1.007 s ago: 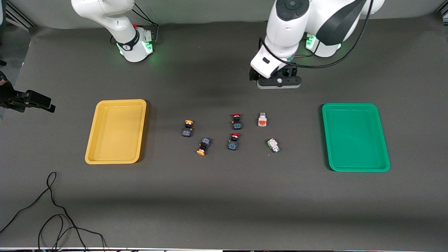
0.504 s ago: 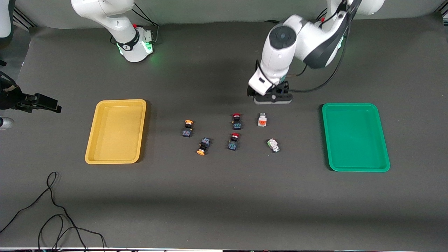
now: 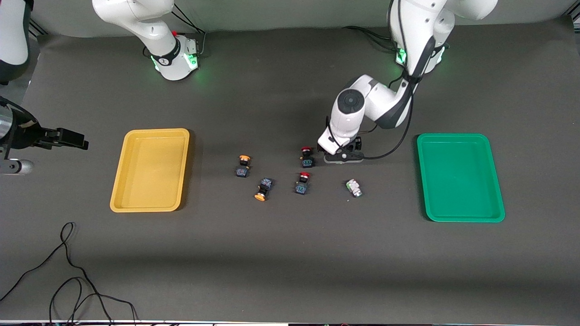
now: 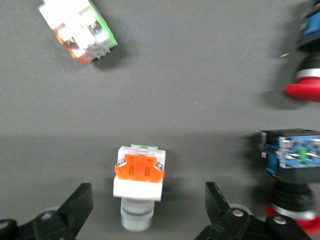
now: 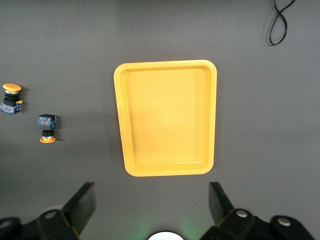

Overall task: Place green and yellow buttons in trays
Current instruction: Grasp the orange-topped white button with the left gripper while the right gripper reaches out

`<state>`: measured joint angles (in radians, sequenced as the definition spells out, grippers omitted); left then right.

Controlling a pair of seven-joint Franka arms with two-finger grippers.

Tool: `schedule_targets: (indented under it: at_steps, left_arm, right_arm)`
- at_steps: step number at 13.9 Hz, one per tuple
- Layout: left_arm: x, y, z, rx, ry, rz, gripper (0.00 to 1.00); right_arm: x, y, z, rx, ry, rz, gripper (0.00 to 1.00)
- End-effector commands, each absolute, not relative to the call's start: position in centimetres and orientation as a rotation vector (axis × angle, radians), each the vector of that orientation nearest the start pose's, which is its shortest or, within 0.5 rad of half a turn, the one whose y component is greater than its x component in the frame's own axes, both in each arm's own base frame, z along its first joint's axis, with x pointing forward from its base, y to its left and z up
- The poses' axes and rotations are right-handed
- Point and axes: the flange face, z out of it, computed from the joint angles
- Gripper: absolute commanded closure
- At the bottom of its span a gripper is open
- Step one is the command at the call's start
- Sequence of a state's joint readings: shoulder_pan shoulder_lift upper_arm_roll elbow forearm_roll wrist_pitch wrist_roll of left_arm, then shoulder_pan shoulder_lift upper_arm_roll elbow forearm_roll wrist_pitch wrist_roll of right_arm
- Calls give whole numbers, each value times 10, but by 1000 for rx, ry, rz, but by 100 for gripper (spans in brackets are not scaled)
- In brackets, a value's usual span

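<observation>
The front view alone shows the green tray (image 3: 460, 177) at the left arm's end of the table and the yellow tray (image 3: 151, 170) at the right arm's end, both holding nothing, with 5 buttons visible between them: 2 yellow-capped buttons (image 3: 243, 165), 2 red-capped buttons (image 3: 306, 156) and the green-marked button (image 3: 354, 187). Only the left wrist view shows the orange-marked button (image 4: 139, 184), lying between the spread fingers (image 4: 76, 207) of the left gripper (image 3: 343, 157), apparently untouched. The right gripper (image 5: 150, 210) hangs high at the right arm's end of the table with its jaws apart; no writing is readable.
</observation>
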<state>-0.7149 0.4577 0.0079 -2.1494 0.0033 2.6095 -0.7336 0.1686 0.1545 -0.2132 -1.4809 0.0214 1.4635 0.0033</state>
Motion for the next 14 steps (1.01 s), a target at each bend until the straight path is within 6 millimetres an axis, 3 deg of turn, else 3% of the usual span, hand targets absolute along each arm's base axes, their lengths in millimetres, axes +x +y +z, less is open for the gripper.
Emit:
schedule_targets:
  at_steps: [1,3,5,7,9,11,14]
  left_arm:
    - [436,-371,184,-3119,7,-46,2]
    - [437,-370,179,-3120,6,-48,12]
    - [442,-366,181,-3119,-14,-46,45]
    - [445,-364,184,-3117,-24,-45,67]
    - [454,-359,200,-3124,-56,-60,71]
    - [468,-356,246,-3097,-88,-1,71]
    - [495,-343,345,-3129,-181,99,71]
  right_arm:
    - [595,10,555,-3141,36,293,0]
    - [600,34,542,-3118,114,298,0]
    - [602,45,520,-3105,119,292,0]
    - [603,66,500,-3110,74,262,0]
    - [603,83,482,-3116,102,230,0]
    - [605,104,464,-3126,152,222,0]
    - [614,127,434,-3075,219,240,0]
